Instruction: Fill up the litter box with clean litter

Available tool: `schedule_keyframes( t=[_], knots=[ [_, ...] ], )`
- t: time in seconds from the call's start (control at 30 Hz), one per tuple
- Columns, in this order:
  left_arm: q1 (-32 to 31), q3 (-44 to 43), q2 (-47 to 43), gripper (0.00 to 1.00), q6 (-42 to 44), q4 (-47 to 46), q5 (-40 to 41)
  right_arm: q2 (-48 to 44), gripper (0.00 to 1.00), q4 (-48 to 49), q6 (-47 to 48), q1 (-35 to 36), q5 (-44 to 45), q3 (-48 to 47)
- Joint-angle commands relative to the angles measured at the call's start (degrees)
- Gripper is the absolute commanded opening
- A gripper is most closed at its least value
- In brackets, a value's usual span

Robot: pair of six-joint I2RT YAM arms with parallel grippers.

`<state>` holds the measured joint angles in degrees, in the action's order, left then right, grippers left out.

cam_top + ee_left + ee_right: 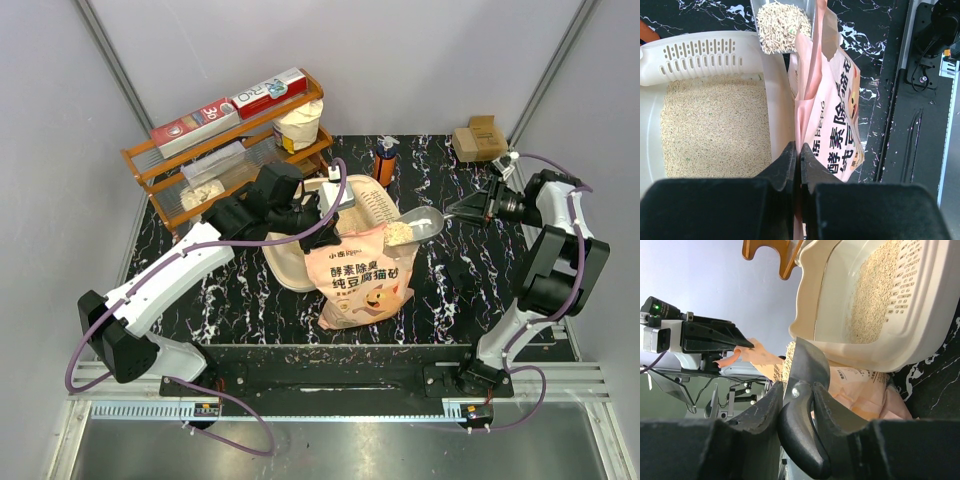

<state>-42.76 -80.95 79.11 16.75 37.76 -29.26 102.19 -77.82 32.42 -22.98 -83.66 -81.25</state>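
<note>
Scene: black marbled table (460, 290) seen from above, w/ two robot arms bolted at its near edge.
Litter box (372, 205): cream plastic tray w/ raised rim, mid-table. Slotted sieve section at its far-R end. Partly hidden by the L arm and the bag.
Clean litter (715, 125): pale tan pellets in a fairly even layer over most of the box floor. A 2nd small heap sits in the scoop.
Bag (358, 285): peach-orange, dark Chinese characters, cartoon cat. Stands upright just in front of the box, pressed against its side wall, top open.
L end effector (799, 151): closed tight, pinching the bag's top edge.
R end effector (797, 392): closed round the scoop's grey handle, fingers either side of it.
Scoop (425, 222): grey, loaded w/ litter. Bowl is by the bag's open top, just beside the box's slotted end. Can't tell if it touches the bag.
Rack (230, 150): orange wood, far-L corner, long cartons on top, white sack (298, 125) on its R end.
Other: orange bottle (385, 160) behind the box; cardboard box (480, 138) in far-R corner.
</note>
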Motion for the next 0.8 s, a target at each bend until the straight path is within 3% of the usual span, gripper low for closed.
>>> schedule_keyframes(
  t=[0.0,0.2,0.4,0.77],
  knots=[
    [0.4,0.2,-1.5,0.0,1.3,0.5,1.0,1.4,0.0,-15.2,-0.7,-0.1,-9.1,-5.2],
    [0.4,0.5,-1.0,0.0,1.3,1.2,0.4,3.5,0.0,-15.0,-1.5,2.0,-10.7,-8.2],
    [0.4,0.4,0.0,0.0,1.4,1.5,-0.1,8.1,0.0,-14.6,0.3,8.5,-12.9,-10.6],
    [0.4,0.5,1.0,0.0,2.1,3.6,-0.2,23.2,0.0,-14.6,2.3,14.9,-12.8,-28.5]
  ],
)
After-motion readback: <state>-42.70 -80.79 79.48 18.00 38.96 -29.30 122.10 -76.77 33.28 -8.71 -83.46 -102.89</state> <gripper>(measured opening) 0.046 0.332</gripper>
